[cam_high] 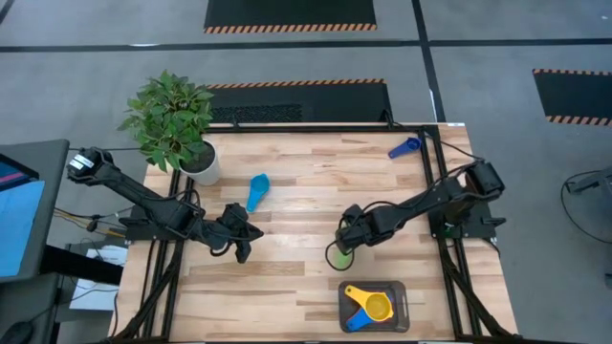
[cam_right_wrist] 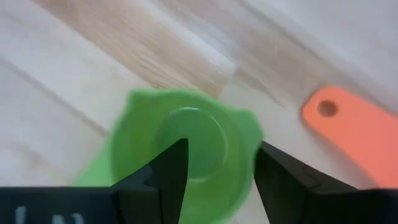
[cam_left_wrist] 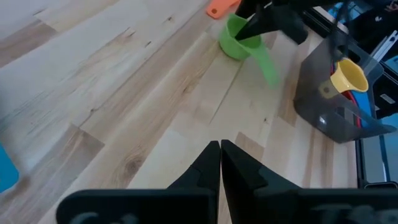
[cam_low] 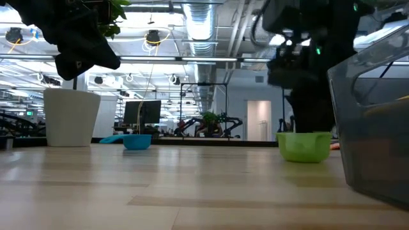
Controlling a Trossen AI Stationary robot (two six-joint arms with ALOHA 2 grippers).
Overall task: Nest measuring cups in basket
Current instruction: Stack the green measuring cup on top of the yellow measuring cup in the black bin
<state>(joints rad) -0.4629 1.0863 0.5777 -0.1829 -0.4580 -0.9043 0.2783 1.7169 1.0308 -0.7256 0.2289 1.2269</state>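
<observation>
A green measuring cup (cam_high: 338,256) sits upright on its base (cam_low: 305,153) on the table, handle (cam_left_wrist: 268,63) pointing toward the basket. My right gripper (cam_right_wrist: 221,149) is open right above it: one finger (cam_right_wrist: 171,165) over the bowl, the other (cam_right_wrist: 280,177) at the outer rim. An orange cup's handle (cam_right_wrist: 354,130) lies flat just beside it. The dark plastic basket (cam_high: 400,308) at the near edge holds a yellow cup (cam_high: 371,304) nested over a blue one (cam_high: 356,322). My left gripper (cam_high: 241,250) is shut (cam_left_wrist: 220,148) and hovers over bare wood, left of the green cup. My right gripper comes at the green cup's rim (cam_right_wrist: 249,127) from above, pointing down, with one finger over the inside and one outside the wall. Whether either finger touches the cup, I cannot tell. The cup stands on the table.
A light blue cup (cam_high: 257,190) lies on the table's middle, toward the far side, and a dark blue one (cam_high: 404,147) near the far right corner. A potted plant (cam_high: 177,124) stands at the far left corner. Bare wood lies between the two grippers.
</observation>
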